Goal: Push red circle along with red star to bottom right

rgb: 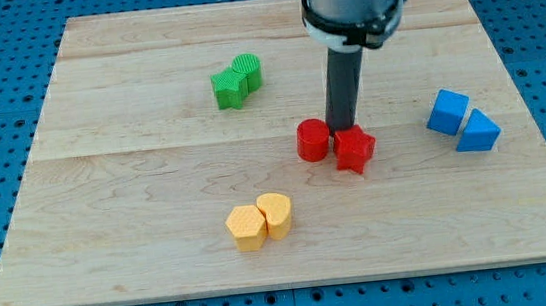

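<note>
The red circle (312, 140) sat a little right of the board's middle, and the red star (354, 149) stood just beside it on the view's right, slightly nearer the view's bottom; the two seemed to touch or nearly touch, though I could not tell which. My tip (342, 129) came down right behind the pair, on their upper side, at the notch where the circle and star met, and it looked to be against both of them. As for the tool itself, it was a plain dark rod with nothing to open or close and nothing gripped; it only pressed at the blocks from the view's top side. Farther out to the view's right, well apart from the red pair, lay two blue blocks, a blue cube (447, 111) and a blue wedge-like block (478, 131) touching one another. Toward the view's bottom left of the red pair sat two yellow blocks, a yellow hexagon-like block (247, 227) and a yellow heart-like block (275, 214), pressed side by side. Up toward the view's top left were a green star-like block (230, 87) and a green rounded block (248, 71), also touching. All rested on the pale wooden board (108, 209).
</note>
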`<state>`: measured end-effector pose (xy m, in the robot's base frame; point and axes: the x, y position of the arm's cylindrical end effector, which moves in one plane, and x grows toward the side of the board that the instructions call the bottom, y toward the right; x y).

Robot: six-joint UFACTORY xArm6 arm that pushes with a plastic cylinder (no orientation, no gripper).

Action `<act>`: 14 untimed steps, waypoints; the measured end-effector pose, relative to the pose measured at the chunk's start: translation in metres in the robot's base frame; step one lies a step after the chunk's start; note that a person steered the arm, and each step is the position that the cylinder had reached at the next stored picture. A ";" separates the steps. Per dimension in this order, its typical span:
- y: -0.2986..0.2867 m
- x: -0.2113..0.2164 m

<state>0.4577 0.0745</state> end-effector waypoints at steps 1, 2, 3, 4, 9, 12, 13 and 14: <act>0.005 0.033; 0.061 0.077; 0.061 0.074; 0.020 0.064; 0.065 0.123; -0.039 -0.026; -0.050 0.019; 0.002 0.059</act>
